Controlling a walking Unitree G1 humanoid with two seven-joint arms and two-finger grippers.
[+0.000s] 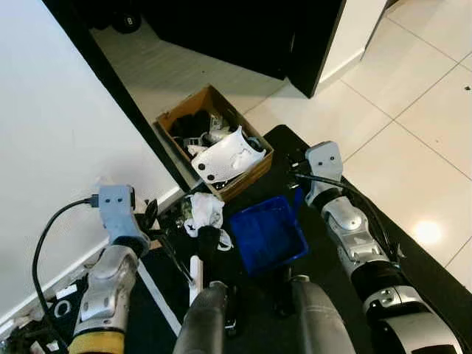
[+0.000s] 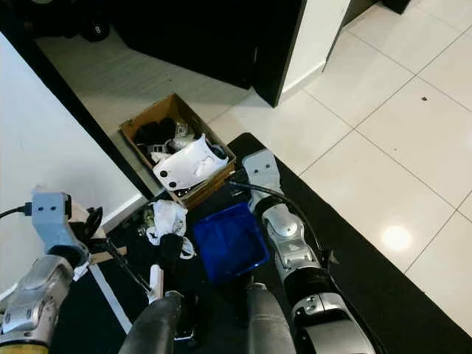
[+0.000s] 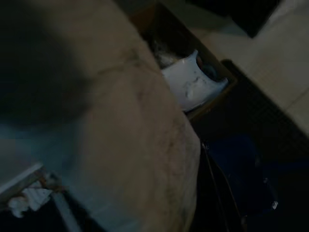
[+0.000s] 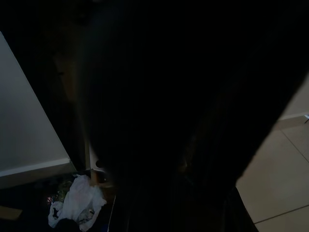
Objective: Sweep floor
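Blue dustpan [image 1: 267, 234]: a shallow blue tray lying flat on the black mat [image 1: 413, 251], just ahead of the robot's legs [image 1: 317, 317] and near the cardboard box [image 1: 254, 171].
Dustpan heading: it sits askew to the robot, with one corner towards the box and another towards the legs. It looks about as wide as it is long, so no clear long axis can be told.
White handle piece [image 1: 195, 271]: beside the dustpan on the robot's left, its long axis running away from the robot towards a black lump [image 1: 209, 240]. What it belongs to cannot be told.
Thin dark rod [image 1: 175, 259]: slants from near the left gripper down to the white piece.
Left gripper [image 1: 151, 214]: high by the white wall [image 1: 51, 133], above the litter at the mat's edge. Whether its fingers are apart or together cannot be told; its wrist view is blocked by a blurred tan shape.
Right gripper [image 1: 297, 177]: over the mat between the box and the dustpan's far right corner, fingers lost in shadow, so their state cannot be told.
Litter: a crumpled white bag [image 1: 204, 209] lies between box and black lump.
Box contents: a white moulded shell [image 1: 227, 156] on top of dark odds and ends.
Floor: pale tiles [image 1: 413, 110] to the robot's right.
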